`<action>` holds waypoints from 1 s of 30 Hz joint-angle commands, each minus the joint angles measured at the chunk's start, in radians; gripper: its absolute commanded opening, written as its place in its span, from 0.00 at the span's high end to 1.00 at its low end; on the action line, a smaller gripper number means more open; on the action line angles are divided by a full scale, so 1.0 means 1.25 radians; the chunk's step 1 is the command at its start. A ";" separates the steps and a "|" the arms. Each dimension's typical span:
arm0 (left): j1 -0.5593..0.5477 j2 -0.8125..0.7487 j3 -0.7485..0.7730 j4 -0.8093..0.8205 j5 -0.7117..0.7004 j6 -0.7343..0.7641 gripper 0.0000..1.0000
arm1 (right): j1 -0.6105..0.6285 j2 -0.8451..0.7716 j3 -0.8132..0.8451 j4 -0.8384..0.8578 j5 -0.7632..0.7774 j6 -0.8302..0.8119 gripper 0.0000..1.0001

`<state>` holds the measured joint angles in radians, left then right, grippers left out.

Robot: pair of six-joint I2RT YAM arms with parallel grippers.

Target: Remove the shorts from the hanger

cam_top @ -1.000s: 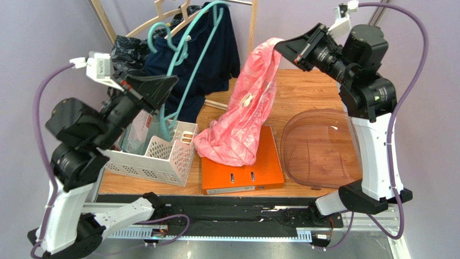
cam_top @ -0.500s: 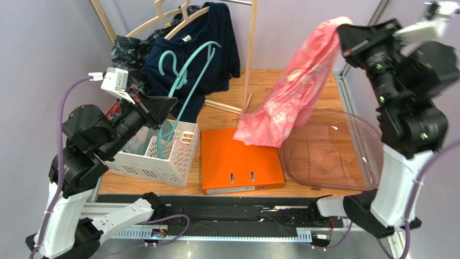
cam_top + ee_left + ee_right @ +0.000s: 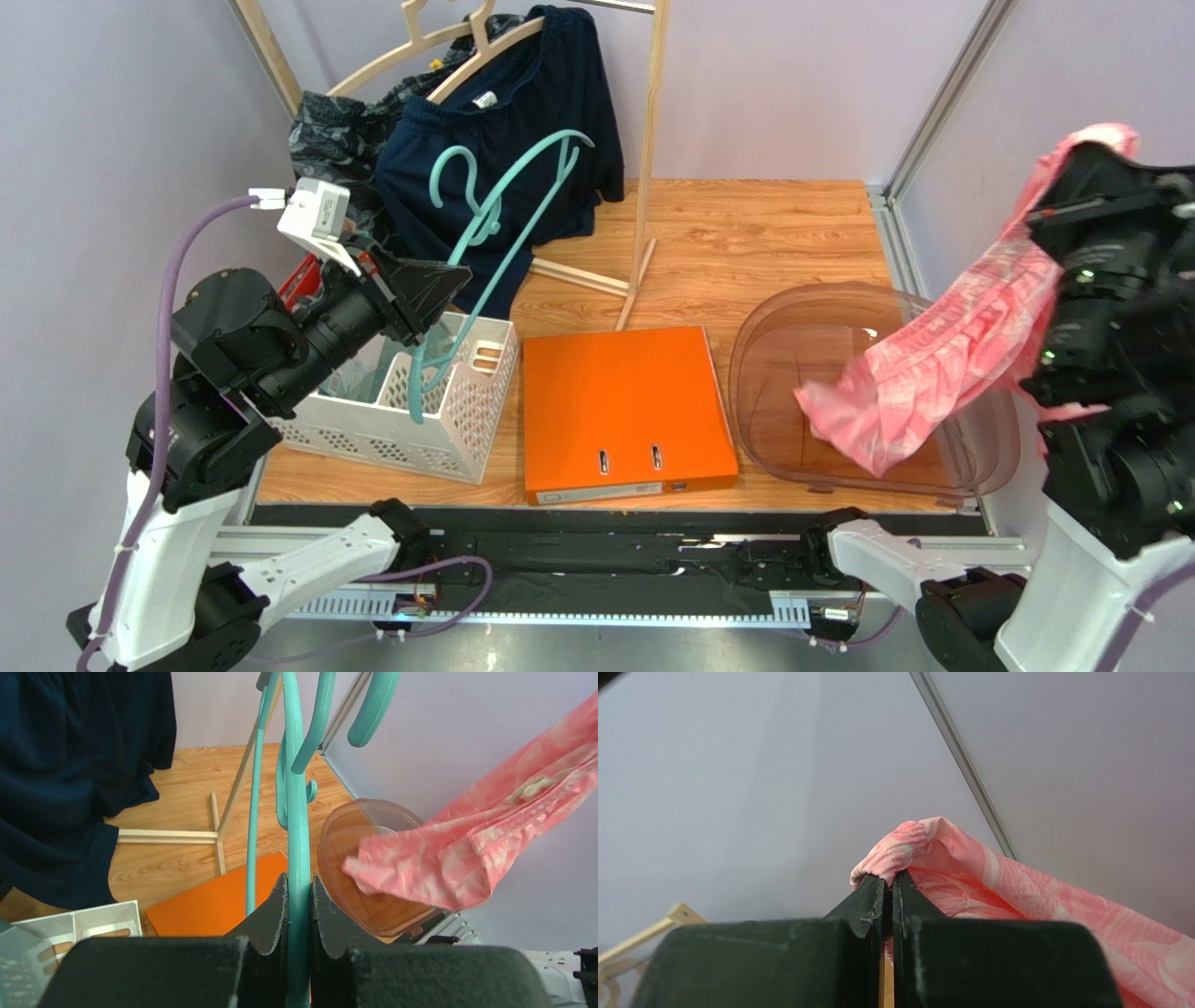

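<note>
My left gripper clamps the one teal hanger, while my right gripper pinches the one pink shorts draping below it.

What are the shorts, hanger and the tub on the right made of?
shorts: light fabric, matte; hangs limp and creased.
hanger: likely plastic; smooth, uniform teal, moulded curves.
tub: probably tinted clear plastic; the grain of the table shows through.
</note>
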<state>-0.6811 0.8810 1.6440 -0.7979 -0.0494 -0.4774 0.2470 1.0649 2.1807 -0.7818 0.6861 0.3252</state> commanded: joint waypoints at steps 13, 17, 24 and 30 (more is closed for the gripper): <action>-0.001 0.053 0.065 0.001 0.033 0.009 1.00 | 0.000 0.038 -0.238 -0.046 -0.262 0.200 1.00; -0.001 0.057 0.094 -0.011 0.035 0.006 1.00 | -0.001 0.049 -0.252 -0.067 -0.236 0.185 1.00; -0.001 0.039 0.080 -0.039 0.035 0.011 1.00 | -0.044 -0.054 -0.477 -0.244 0.025 0.188 1.00; 0.000 0.023 0.079 -0.054 0.019 0.035 1.00 | -0.080 -0.109 -0.487 -0.391 0.179 0.207 1.00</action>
<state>-0.6811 0.9215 1.7206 -0.8570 -0.0170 -0.4664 0.1558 1.0012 1.5681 -1.1782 0.7212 0.5507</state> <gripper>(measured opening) 0.121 0.004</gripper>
